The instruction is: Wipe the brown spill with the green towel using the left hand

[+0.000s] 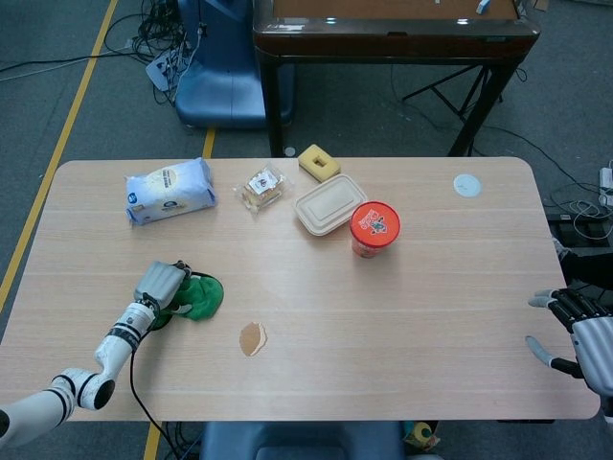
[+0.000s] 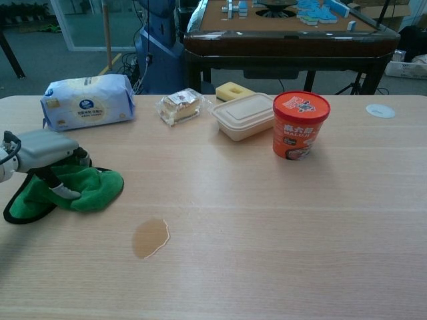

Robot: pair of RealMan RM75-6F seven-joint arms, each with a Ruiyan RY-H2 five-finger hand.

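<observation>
A: Where are we with the wipe?

B: We have our left hand (image 2: 47, 150) closed down over the green towel (image 2: 80, 190), fingers curled into the bunched cloth, so we hold it against the table (image 1: 431, 307). In the head view the towel sits at about eight o'clock from the table's middle.

A: And the brown spill (image 2: 150, 237)?

B: Untouched. It lies near the towel, at roughly four o'clock from it, with bare wood between them. We judge we are in the gather-and-carry step; no wiping yet.

A: So next?

B: We need to drag or lift the towel toward four o'clock, land it flat on the spill, and rub across it while our grip stays firm.

A: Our right hand (image 1: 579, 331)?

B: Empty, fingers spread, off at the table's three o'clock edge, well apart from all this.
</observation>
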